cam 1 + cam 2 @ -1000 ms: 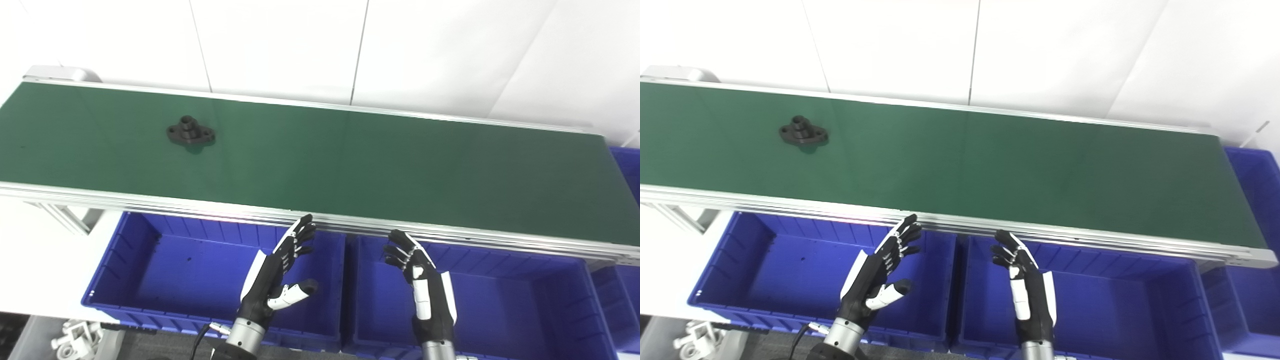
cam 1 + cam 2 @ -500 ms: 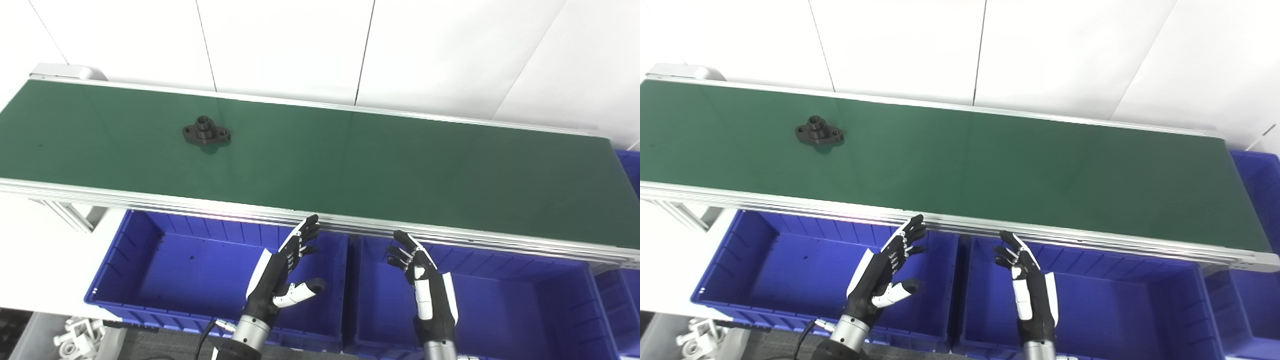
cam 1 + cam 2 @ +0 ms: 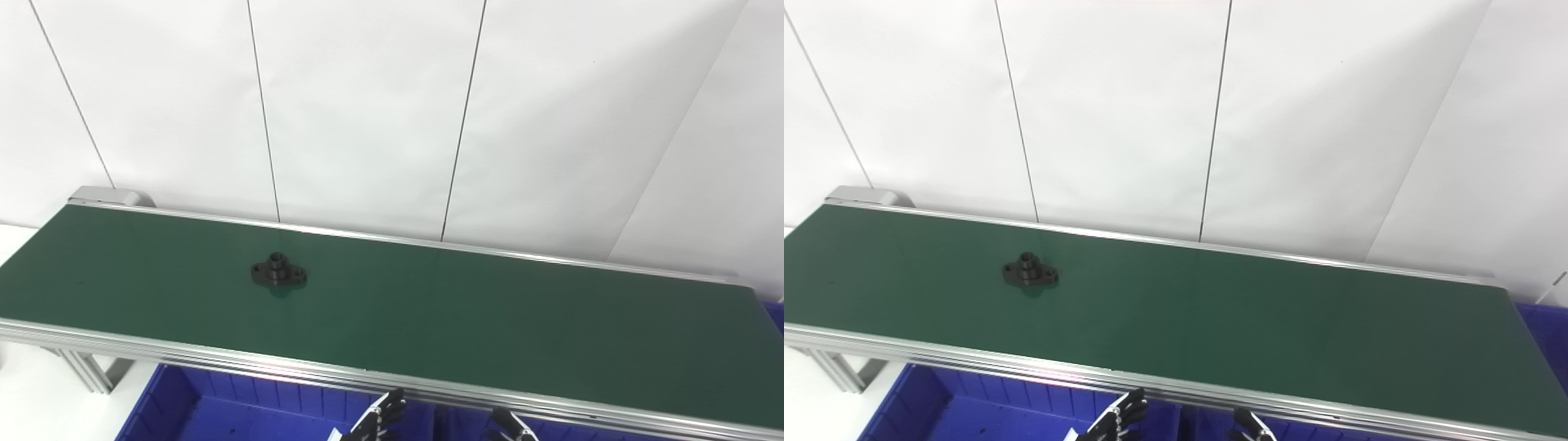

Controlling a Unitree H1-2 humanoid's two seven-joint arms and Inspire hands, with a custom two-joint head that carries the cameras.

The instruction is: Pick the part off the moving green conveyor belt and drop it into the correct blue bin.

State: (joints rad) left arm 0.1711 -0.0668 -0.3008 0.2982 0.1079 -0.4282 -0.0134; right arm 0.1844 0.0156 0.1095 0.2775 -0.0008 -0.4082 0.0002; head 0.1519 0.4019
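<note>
The part (image 3: 278,275) is a black flanged piece with a short round hub. It lies on the green conveyor belt (image 3: 465,318), left of its middle; it also shows in the right eye view (image 3: 1029,275). Only the fingertips of my left hand (image 3: 381,418) and right hand (image 3: 510,427) show at the bottom edge, below the belt's near rail. The fingers of both point up and toward each other, with nothing in them. Both hands are far from the part.
The back wall of a blue bin (image 3: 245,401) shows under the belt's near rail at bottom left. Another blue bin (image 3: 1543,331) sits past the belt's right end. A white panelled wall stands behind the belt. An aluminium leg (image 3: 82,370) holds the belt's left end.
The camera has tilted up, so the whole picture has shifted down and the hands and bins are mostly cut off. The part has ridden a little to the right along the belt.
</note>
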